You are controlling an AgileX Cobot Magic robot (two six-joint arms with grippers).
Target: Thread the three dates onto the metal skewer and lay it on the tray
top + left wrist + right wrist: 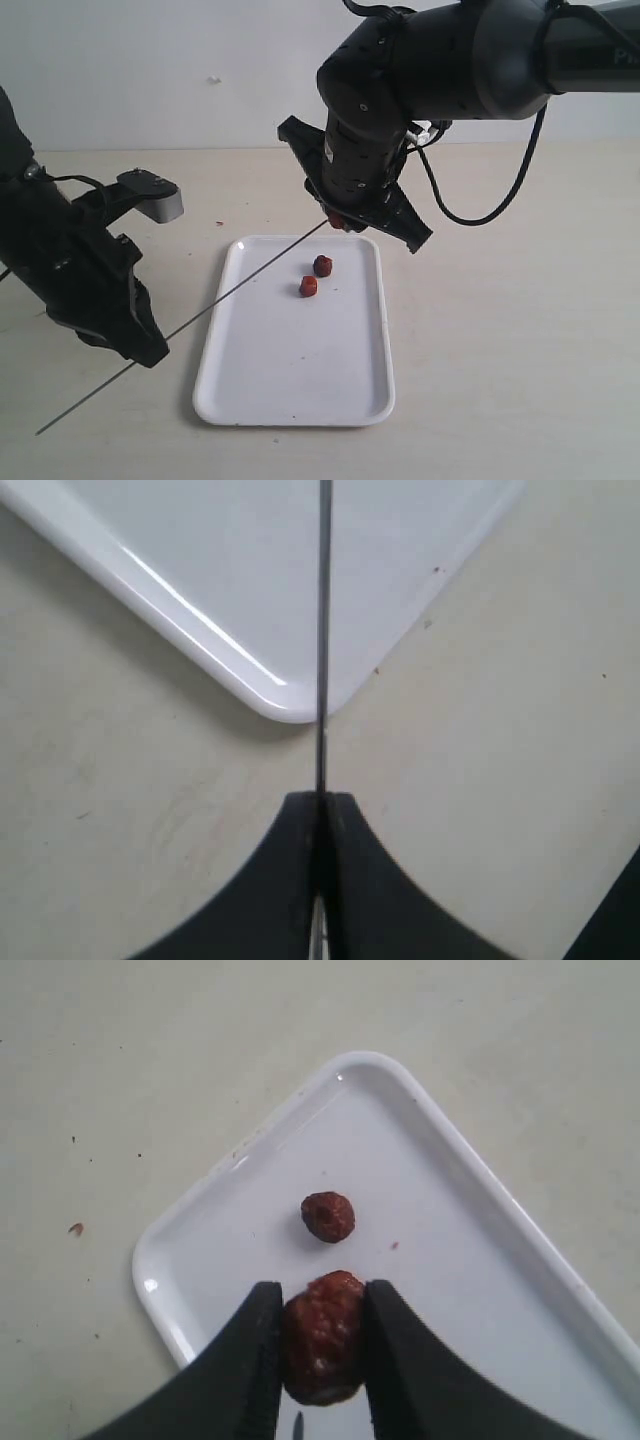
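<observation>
Exterior view: the left arm is cut off at the picture's left edge, and the right arm's upper links leave it at the upper right. The skewer's far tip ends at the right hand. Whether the tip has entered the held date cannot be made out.

In the right wrist view the held date fills the gap between the fingers. Only one of the two loose dates shows clearly there; the other cannot be told apart from the held fruit.

Left arm: low over the desk, with the left hand clamped tight on the skewer. The rod slants up across the tray's near left corner.

Right arm: it reaches down above the tray's far edge, fingers pointing downward and pinching the date.

Both loose dates lie close together on the tray's far half.
</observation>
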